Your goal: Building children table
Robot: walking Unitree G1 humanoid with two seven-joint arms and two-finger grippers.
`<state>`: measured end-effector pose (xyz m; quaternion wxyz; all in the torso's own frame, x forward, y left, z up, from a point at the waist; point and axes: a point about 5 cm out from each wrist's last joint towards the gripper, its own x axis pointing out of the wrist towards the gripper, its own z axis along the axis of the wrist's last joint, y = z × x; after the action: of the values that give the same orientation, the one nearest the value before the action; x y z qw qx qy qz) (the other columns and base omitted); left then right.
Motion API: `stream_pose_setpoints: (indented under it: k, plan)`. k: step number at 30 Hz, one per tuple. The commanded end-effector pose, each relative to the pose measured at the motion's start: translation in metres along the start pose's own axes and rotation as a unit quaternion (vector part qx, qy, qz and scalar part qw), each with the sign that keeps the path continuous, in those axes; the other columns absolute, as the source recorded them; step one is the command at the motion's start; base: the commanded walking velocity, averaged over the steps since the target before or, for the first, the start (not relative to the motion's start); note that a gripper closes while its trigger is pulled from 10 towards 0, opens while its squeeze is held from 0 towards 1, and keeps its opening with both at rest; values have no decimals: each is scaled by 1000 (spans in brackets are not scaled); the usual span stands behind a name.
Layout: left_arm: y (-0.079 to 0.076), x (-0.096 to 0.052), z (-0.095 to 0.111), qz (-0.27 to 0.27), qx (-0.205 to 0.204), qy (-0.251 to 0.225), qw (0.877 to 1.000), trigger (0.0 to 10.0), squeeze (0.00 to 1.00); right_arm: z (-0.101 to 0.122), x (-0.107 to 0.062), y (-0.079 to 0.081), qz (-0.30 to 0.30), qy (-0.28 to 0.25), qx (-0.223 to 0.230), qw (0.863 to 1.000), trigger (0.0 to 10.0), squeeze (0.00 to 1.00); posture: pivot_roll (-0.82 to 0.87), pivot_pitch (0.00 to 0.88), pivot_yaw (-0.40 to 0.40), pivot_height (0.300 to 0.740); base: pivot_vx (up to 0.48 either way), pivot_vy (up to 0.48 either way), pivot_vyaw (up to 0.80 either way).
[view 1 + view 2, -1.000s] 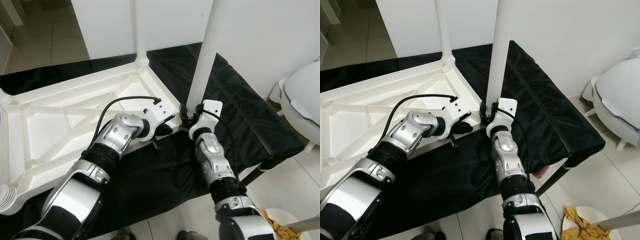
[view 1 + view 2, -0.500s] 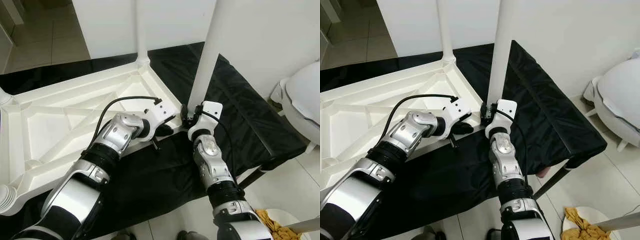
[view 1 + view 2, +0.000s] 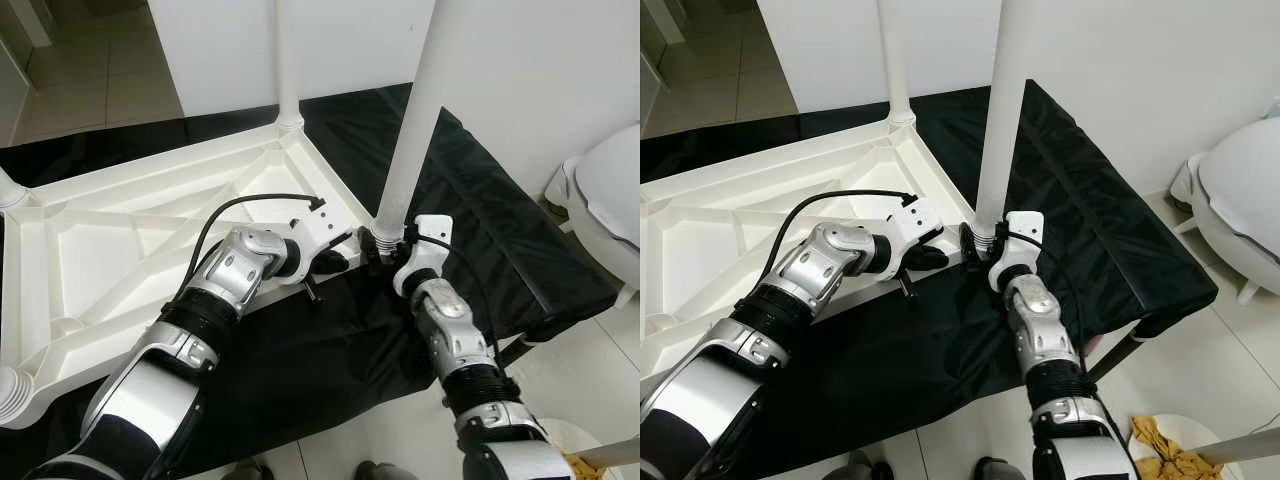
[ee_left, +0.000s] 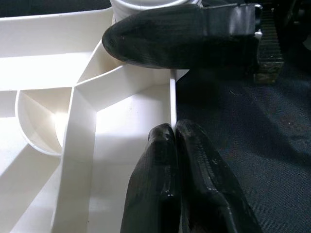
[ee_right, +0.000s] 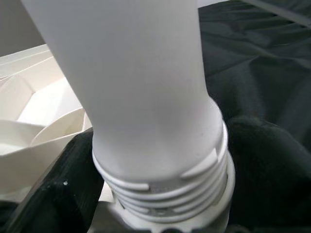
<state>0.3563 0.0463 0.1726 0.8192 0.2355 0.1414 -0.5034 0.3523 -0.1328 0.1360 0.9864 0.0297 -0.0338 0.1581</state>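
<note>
While the white plastic tabletop (image 3: 150,240) lies upside down on a black cloth (image 3: 500,240), its ribbed underside is turned upward, with raised struts running diagonally between round corner sockets. A smooth white tube, the table leg (image 3: 410,110), is stood upright at the tabletop's near right corner, and its threaded end, ringed with coarse ridges, is seen in the right wrist view just above the socket. The right gripper (image 3: 985,250) is closed around the base of this leg, one black padded finger (image 5: 58,194) on each side of the thread. A second leg (image 3: 288,60) is already set upright in the far right corner. The left gripper (image 3: 335,262) is pressed shut on the thin right edge of the tabletop, just beside the leg; in the left wrist view its two rounded fingers (image 4: 170,179) are seen pinching the upright rim from both sides. The cloth is matte and creased and hangs over the right and near edges of its support. Pale tiled floor (image 3: 90,90) is open beyond the far left corner, and a white rounded plastic object (image 3: 610,190) stands close beyond the right edge.
</note>
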Motion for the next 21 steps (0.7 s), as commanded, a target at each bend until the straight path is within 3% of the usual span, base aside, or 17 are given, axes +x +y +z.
stream_pose_setpoints:
  k: [1, 11, 21]
  plan:
    - [0, -2, -4, 2, 3, 9, 1000, 10000, 0, -12, -3, 1, 29, 29, 7, 999, 10000, 0, -48, 95, 61, 740, 0, 0, 0]
    - [-3, -2, 0, -8, 10, 6, 1000, 10000, 0, 2, 5, -9, 136, 20, -18, 990, 10000, 0, -30, 87, 65, 740, 0, 0, 0]
    - [-6, -3, 0, -16, 15, 8, 1000, 10000, 0, 16, 12, -25, 158, 26, -53, 986, 10000, 0, -22, 84, 66, 740, 0, 0, 0]
